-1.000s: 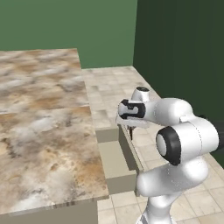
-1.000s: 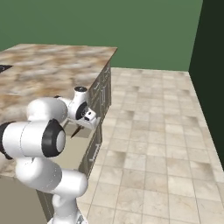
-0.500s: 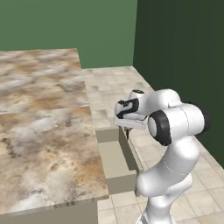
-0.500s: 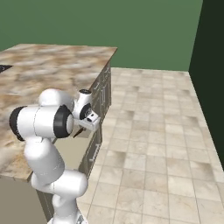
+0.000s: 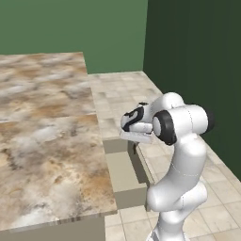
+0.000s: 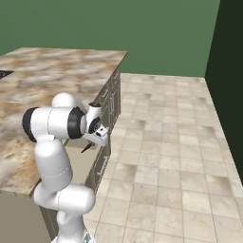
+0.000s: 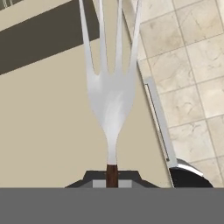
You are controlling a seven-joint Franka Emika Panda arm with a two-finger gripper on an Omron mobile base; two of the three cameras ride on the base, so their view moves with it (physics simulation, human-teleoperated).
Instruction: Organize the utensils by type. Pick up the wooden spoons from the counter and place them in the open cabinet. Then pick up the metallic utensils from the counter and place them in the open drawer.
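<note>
One silvery four-tined metal fork (image 7: 111, 94) with a dark handle hangs clamped in the gripper (image 7: 112, 174), tines pointing sideways over the beige flat-bottomed open drawer (image 7: 43, 131); best lower it, release inside the taupe rim, clear of the front.

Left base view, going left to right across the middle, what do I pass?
Counter → open drawer → the robot's arm, holding a fork over the drawer → dark green wall.

Marbled counter (image 5: 47, 141) above a tiled floor (image 6: 171, 142)
</note>
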